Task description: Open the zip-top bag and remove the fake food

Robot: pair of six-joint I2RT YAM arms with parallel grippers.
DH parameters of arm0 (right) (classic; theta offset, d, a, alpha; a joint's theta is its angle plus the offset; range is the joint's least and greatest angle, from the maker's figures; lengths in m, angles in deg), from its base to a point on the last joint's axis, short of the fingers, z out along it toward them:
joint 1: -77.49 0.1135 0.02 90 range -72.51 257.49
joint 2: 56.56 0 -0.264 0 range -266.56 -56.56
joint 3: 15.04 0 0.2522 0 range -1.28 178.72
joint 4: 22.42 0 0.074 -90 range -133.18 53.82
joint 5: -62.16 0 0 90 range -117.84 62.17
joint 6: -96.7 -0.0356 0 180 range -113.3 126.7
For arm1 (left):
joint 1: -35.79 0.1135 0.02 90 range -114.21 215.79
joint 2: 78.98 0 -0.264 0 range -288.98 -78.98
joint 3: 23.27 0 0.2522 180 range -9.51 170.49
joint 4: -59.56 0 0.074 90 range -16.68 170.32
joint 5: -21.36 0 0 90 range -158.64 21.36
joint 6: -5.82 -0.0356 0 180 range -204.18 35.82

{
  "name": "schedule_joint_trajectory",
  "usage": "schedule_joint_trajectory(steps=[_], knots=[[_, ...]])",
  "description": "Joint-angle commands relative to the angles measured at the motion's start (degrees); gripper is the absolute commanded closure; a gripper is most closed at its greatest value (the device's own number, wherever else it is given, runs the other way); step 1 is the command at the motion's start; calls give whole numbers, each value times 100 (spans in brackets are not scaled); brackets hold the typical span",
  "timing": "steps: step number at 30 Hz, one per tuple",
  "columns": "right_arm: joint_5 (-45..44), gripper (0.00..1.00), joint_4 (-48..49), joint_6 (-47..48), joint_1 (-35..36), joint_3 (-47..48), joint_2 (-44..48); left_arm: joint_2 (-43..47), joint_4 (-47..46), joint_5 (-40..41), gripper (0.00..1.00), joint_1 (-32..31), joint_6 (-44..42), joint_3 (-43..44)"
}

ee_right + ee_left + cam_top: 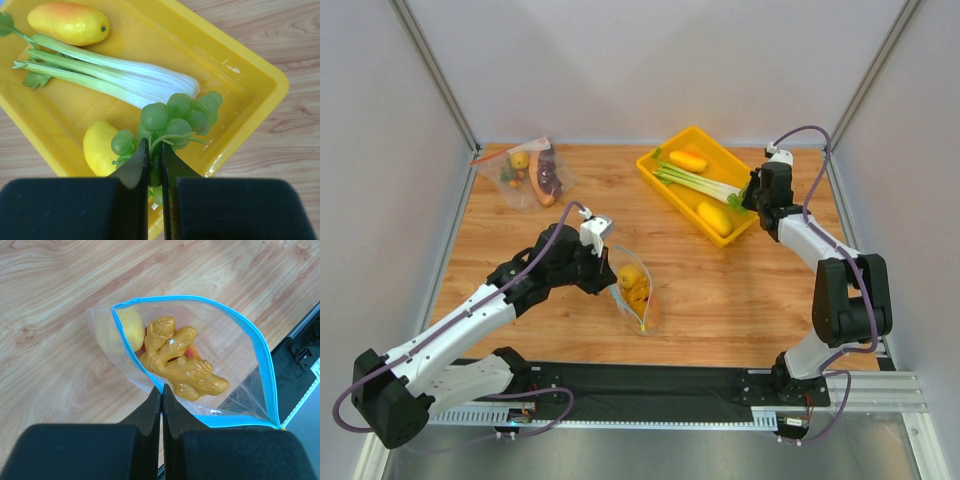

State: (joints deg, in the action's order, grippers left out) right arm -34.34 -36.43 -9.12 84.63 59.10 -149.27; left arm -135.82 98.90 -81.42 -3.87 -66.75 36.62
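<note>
The zip-top bag (638, 298) lies on the wood near the table's middle, its light-blue zip strip (250, 332) parted and the mouth gaping. My left gripper (161, 390) is shut on the bag's near rim. Inside lie fake food pieces: a lumpy orange piece (177, 365), a round yellow one (131, 326) and a sliver of red-orange (190, 351) behind them. My right gripper (155, 147) is shut on a bunch of green grapes (172, 117), which hangs over the near corner of the yellow tray (260, 65).
The yellow tray (642, 162) at the back right holds a green-white leek (110, 75), an orange-yellow fruit (67, 22) and a yellow piece (100, 145). A second clear bag (525, 175) with a red-orange strip lies at the back left. A black mat (650, 385) runs along the front.
</note>
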Motion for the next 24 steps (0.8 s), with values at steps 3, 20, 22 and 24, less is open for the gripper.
schedule_joint_trajectory(steps=[3,20,22,24], knots=[[-369,100,236,368,-72,167,-221,59,-1,-41,100,-16,-91,186],[-317,12,43,465,-169,-70,672,-11,69,-313,100,-16,-144,309],[-212,12,43,448,-169,-219,972,15,105,-357,100,-16,-161,370],[-80,13,-159,351,-143,-290,1412,50,227,-349,100,-16,-178,449]])
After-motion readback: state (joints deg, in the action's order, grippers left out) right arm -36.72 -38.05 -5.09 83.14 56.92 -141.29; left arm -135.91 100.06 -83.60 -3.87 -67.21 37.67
